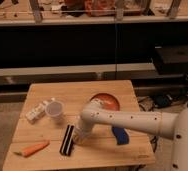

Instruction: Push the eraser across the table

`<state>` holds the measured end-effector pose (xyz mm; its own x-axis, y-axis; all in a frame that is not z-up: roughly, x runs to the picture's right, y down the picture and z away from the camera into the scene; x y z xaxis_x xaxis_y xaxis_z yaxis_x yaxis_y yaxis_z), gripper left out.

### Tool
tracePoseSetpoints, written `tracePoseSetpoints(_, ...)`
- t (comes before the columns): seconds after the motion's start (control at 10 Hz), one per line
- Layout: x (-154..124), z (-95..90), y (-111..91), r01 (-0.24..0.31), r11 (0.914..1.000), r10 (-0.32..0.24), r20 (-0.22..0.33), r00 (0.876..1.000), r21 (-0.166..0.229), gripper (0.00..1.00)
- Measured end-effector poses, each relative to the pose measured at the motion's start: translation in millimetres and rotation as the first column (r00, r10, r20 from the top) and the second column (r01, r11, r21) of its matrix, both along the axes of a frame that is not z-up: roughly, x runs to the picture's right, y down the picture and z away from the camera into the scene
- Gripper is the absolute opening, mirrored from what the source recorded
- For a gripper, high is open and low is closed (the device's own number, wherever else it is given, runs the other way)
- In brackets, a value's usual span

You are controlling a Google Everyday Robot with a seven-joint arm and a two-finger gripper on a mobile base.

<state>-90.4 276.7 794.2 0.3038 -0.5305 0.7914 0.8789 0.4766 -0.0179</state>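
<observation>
The eraser [67, 139], a long narrow black block with a pale lengthwise stripe, lies on the light-wood plank table [47, 92] near its front edge. My white arm reaches in from the right, and my gripper [79, 136] is down at the table top, right against the eraser's right side. An orange carrot [32, 149] lies to the eraser's left, near the front left corner.
A clear plastic cup [55, 109] and a small white box [35, 113] stand at the left middle. An orange-red plate [107, 102] sits at the centre right, and a blue curved object [119, 135] lies under my arm. Dark shelving stands behind the table.
</observation>
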Motion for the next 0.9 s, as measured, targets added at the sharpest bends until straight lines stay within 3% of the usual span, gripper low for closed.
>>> tracePoseSetpoints(0.9,-13,0.3,2,0.024,0.9997,-0.024,0.011,1.0,0.005,0.0)
